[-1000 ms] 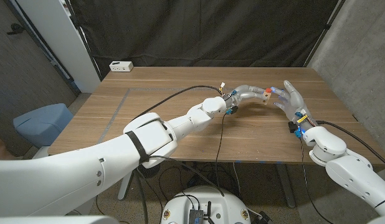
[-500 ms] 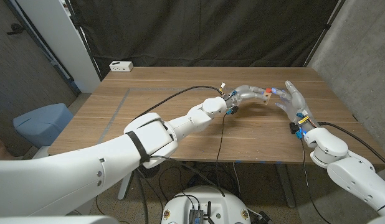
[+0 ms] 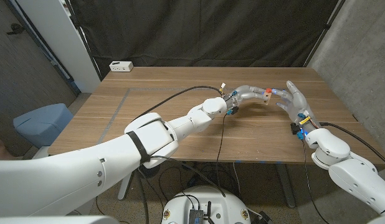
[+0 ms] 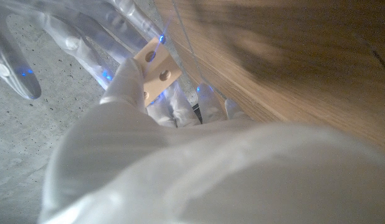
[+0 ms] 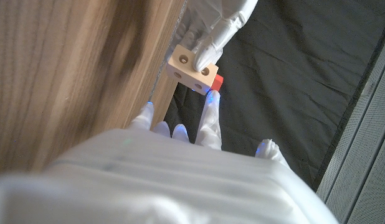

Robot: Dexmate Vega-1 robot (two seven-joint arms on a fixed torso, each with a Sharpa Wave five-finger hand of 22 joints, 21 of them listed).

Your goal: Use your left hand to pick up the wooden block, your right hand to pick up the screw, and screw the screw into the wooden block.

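Note:
My left hand (image 3: 248, 96) holds the small wooden block (image 3: 265, 98) above the right half of the table. The block (image 5: 191, 67) is pale with round holes in its faces, and left fingers (image 5: 216, 25) grip it from one side. A red screw head (image 5: 218, 81) sits against the block's side, also seen as a red spot (image 3: 267, 91) on top of the block. My right hand (image 3: 295, 101) stands just right of the block with fingers spread; one fingertip (image 5: 211, 99) touches the screw head, the thumb apart. In the left wrist view the block (image 4: 156, 68) lies between the left hand (image 4: 127, 93) and the right fingers (image 4: 74, 43).
A white box (image 3: 121, 66) sits at the wooden table's (image 3: 155, 99) far left corner. A black cable (image 3: 180, 93) arcs over the left arm. A blue chair (image 3: 40, 124) stands left of the table. The table's right edge is close behind the right hand.
My right hand and forearm have drifted slightly to the right, its fingertips staying at the block. The left hand and block have held still.

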